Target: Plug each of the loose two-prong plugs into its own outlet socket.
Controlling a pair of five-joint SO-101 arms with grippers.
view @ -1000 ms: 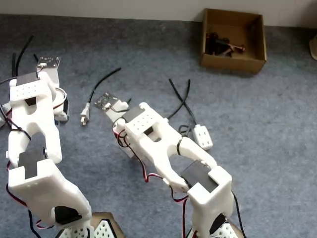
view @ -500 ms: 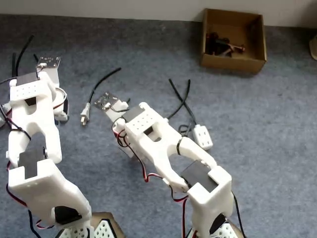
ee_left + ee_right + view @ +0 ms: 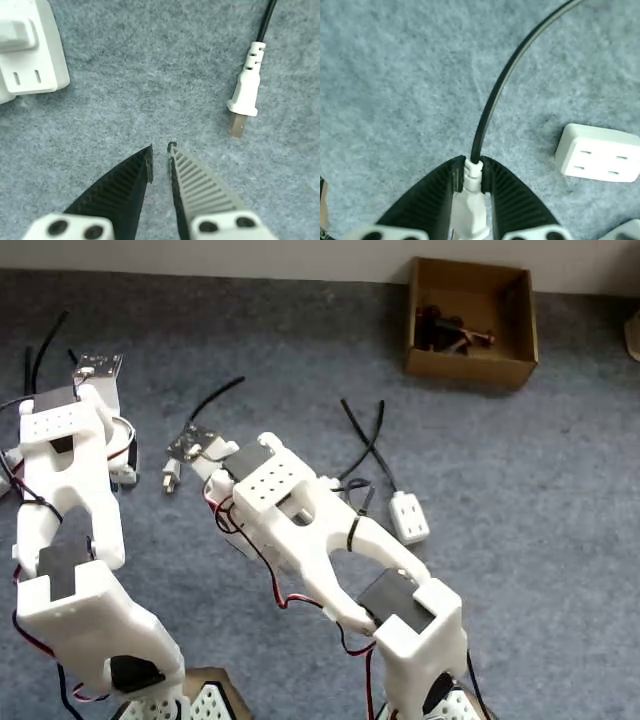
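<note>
The right gripper (image 3: 471, 161) jaws hold a white plug (image 3: 470, 205) by its cord end, seemingly left of the carpet (image 3: 560, 500) middle. The left gripper (image 3: 160, 147) jaws, narrow and empty, hover near an outlet block (image 3: 30, 60) and a loose plug (image 3: 243, 97).

Carpet (image 3: 560, 540) — grey-blue, short dense pile, flecked lighter and darker. It spreads across nearly the whole high view and runs on beneath both wrist views.
Wall (image 3: 250, 258): pale strip along the far edge of the carpet, plain, off-white.
Box (image 3: 468, 368): brown cardboard, open-topped, low-walled. It sits on the carpet at the far right, close to the wall. Dark and red bits (image 3: 452, 335) lie inside, too small to tell.
Pale rounded thing (image 3: 634, 340) — cut off by the right edge, just past the box.
Light: soft and even, with faint shadows on the carpet.
</note>
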